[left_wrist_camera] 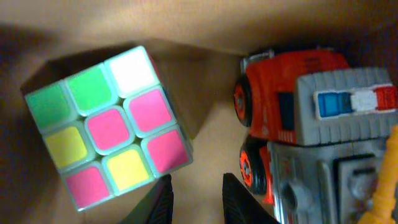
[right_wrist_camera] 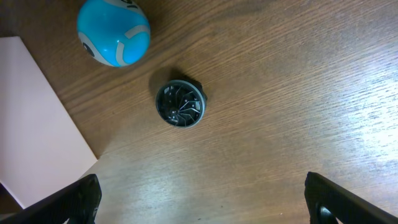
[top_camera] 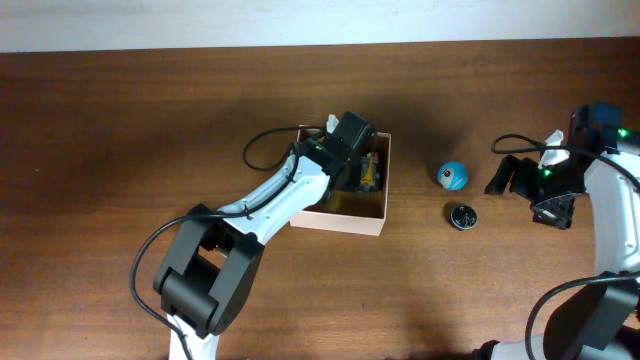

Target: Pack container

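Square white-walled cardboard container [top_camera: 340, 222], mid-table, left gripper [left_wrist_camera: 196, 186] inside.
The wrist view shows us its pastel cube [left_wrist_camera: 109, 127] and red toy truck [left_wrist_camera: 311, 124]; jaws barely parted, right gripper [right_wrist_camera: 200, 180] spread wide, both empty.

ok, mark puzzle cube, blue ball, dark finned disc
puzzle cube [left_wrist_camera: 109, 127]: left wrist view, centre pink tile.
blue ball [right_wrist_camera: 114, 32]: right wrist view, blue shell.
dark finned disc [right_wrist_camera: 180, 104]: right wrist view, hub.

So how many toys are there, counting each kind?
Cube: 1
Truck: 1
Ball: 1
Wheel: 1
Total: 4
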